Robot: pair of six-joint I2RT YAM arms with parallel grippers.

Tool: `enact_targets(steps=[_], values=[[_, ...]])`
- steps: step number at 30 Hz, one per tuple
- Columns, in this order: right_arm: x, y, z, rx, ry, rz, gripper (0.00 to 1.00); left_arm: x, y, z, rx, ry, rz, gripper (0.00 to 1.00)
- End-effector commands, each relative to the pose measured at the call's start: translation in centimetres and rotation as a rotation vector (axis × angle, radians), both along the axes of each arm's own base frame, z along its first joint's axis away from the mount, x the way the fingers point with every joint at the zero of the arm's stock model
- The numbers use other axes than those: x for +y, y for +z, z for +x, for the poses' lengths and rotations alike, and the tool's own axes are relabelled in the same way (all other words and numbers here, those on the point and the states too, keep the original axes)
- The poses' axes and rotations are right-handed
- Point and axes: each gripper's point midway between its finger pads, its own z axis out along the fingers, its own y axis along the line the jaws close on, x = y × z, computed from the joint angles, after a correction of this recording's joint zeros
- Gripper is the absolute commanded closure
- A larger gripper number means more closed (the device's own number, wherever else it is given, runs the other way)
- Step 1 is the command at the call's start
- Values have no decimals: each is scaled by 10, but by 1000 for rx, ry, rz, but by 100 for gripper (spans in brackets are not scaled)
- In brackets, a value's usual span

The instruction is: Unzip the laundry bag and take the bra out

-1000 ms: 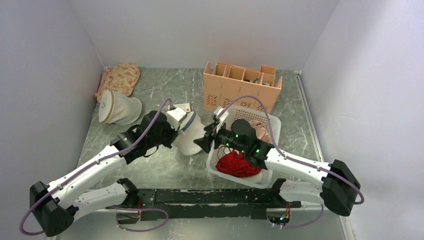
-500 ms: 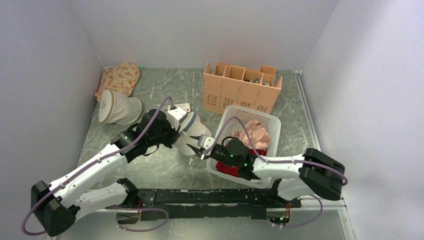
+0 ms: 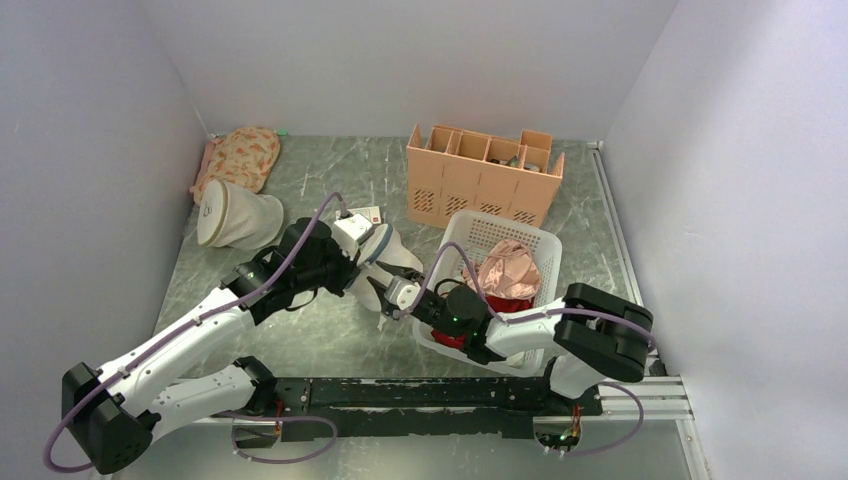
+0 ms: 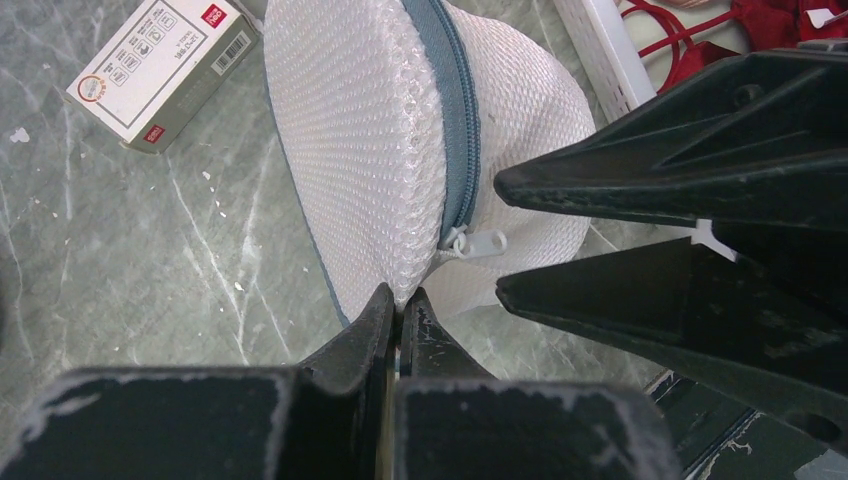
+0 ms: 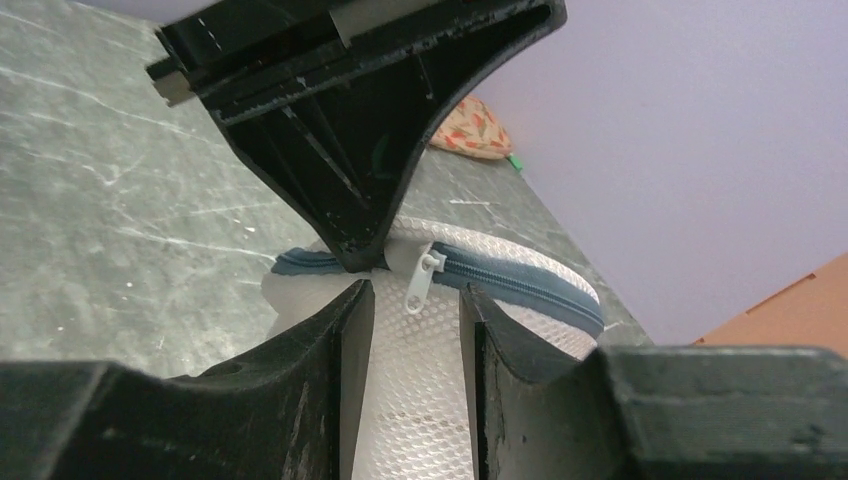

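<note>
Firmly, left hand (image 4: 398,300) pinches the laundry bag (image 4: 360,130); right hand (image 5: 415,292), narrowly open, faces its zipper pull (image 4: 478,242); box (image 4: 160,68) lettering illegible.

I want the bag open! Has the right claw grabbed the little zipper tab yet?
No, the right claw is open, and the zipper tab hangs loose in the gap.

Two white-and-black arms
We saw white shells, black joints and lilac cables (image 3: 327,200) on the left arm (image 3: 190,335) and right arm (image 3: 520,335); green specks (image 3: 455,320), perhaps lights, dotted the right.
</note>
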Motion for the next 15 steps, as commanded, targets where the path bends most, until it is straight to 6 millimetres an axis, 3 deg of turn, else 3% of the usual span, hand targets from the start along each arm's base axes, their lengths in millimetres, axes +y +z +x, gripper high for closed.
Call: enact_targets(steps=[1, 15], values=[[-1, 22, 9, -56, -67, 82, 64, -12, 31, 8, -69, -23, -82, 93], [3, 22, 13, -89, -118, 100, 70, -14, 29, 7, -58, -35, -83, 93]])
